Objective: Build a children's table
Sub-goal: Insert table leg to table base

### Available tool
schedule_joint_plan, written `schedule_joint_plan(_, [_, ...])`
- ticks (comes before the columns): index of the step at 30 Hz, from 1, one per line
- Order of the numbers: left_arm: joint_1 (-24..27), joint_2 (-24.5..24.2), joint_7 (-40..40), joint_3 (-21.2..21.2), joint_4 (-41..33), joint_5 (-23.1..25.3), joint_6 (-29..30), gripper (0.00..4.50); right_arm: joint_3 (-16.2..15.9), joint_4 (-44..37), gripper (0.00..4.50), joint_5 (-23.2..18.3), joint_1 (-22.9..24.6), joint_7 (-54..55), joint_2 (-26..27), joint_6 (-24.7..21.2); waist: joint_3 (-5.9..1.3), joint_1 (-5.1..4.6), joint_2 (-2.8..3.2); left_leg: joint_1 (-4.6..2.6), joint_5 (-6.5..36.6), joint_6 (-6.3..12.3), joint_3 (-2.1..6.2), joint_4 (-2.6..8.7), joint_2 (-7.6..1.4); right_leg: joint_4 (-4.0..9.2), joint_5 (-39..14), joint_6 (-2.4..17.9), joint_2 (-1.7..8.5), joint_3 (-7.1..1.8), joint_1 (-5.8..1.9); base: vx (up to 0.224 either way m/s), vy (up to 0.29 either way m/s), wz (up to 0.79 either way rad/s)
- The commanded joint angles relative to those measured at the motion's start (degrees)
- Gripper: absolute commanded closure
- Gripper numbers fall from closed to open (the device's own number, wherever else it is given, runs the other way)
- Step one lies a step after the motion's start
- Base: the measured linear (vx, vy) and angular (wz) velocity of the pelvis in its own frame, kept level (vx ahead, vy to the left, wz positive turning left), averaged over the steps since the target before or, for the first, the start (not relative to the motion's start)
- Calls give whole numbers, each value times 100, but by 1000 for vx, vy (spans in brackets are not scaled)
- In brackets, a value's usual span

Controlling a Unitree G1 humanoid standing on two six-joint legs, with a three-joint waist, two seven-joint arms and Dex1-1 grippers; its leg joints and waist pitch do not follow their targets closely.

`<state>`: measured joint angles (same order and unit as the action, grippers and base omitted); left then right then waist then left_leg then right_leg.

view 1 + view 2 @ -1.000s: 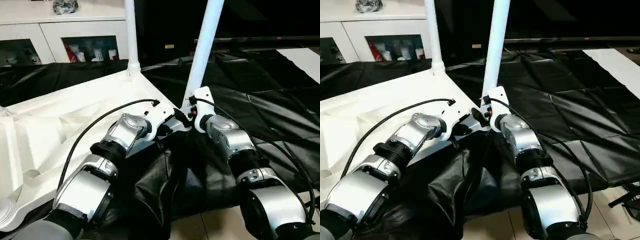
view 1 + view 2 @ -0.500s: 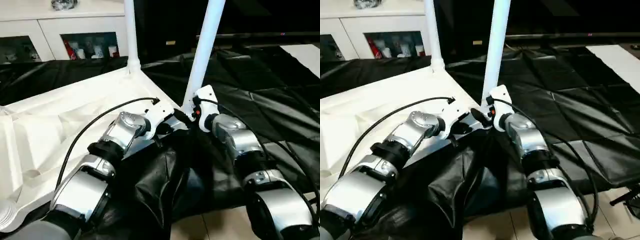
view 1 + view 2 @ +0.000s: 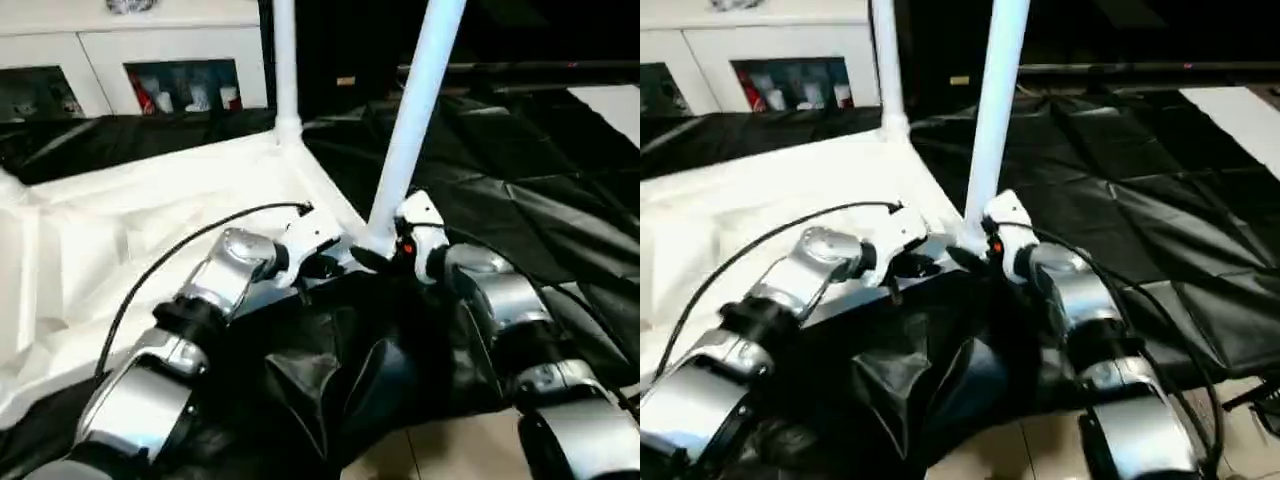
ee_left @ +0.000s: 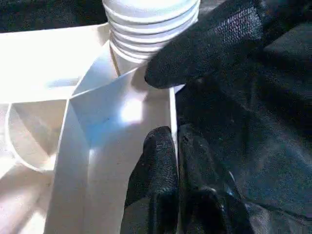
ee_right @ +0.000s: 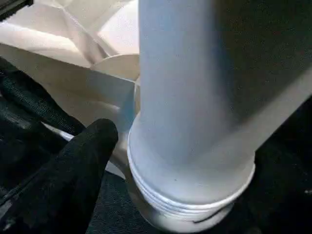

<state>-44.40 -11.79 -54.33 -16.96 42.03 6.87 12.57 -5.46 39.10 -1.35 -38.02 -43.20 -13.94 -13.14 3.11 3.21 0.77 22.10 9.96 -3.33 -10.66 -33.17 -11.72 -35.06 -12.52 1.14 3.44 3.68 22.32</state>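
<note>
1. One white tabletop (image 3: 150,215), lying underside up.
2. White legs standing in its corner sockets, among them a far leg (image 3: 285,60) and a near leg (image 3: 420,100).
3. Two robot hands: the left hand (image 3: 335,262) and the right hand (image 3: 385,258), both at the near leg's corner.
4. One black sheet (image 3: 520,180) spread under everything.
5. One white cabinet (image 3: 150,50) behind, showing two glass doors.

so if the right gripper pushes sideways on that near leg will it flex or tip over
The near leg looks like rigid white plastic, so it would probably lever rather than bend. It already leans, and its threaded base seems only partly in the tabletop corner, so it might tip out. Being round and smooth, it could slip in the right gripper.
</note>
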Motion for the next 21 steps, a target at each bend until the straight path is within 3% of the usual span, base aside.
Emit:
schedule_joint_plan(1, [-61, 20, -125, -45, -310, -124, -174, 450, -102, -155, 50, 23, 30, -152, -12, -31, -428, 2, -32, -118, 155, 661, 59, 265, -210, 257, 988, 1658, 476, -286, -334, 0, 0, 0])
schedule_joint_plan(11, [323, -324, -724, -137, -856, -215, -327, 450, -237, -779, 50, -120, 383, -860, -450, -16, -427, 51, -38, -121, 222, 649, 44, 246, -215, 257, 792, 1592, 460, -283, -321, 0, 0, 0])
schedule_joint_plan(16, [404, -401, -776, -180, -924, -183, -303, 450, -273, -935, 50, -151, 492, -961, -525, 5, -409, 45, -38, -127, 463, 485, 47, 258, -215, 283, 363, 1535, 459, -285, -310, 0, 0, 0])
schedule_joint_plan(21, [457, -445, -806, -218, -986, -128, -291, 450, -293, -1070, 50, -166, 584, -1034, -546, -44, -432, 46, -32, -120, 304, 523, 50, 236, -201, 250, 657, 1532, 453, -287, -317, 0, 0, 0])
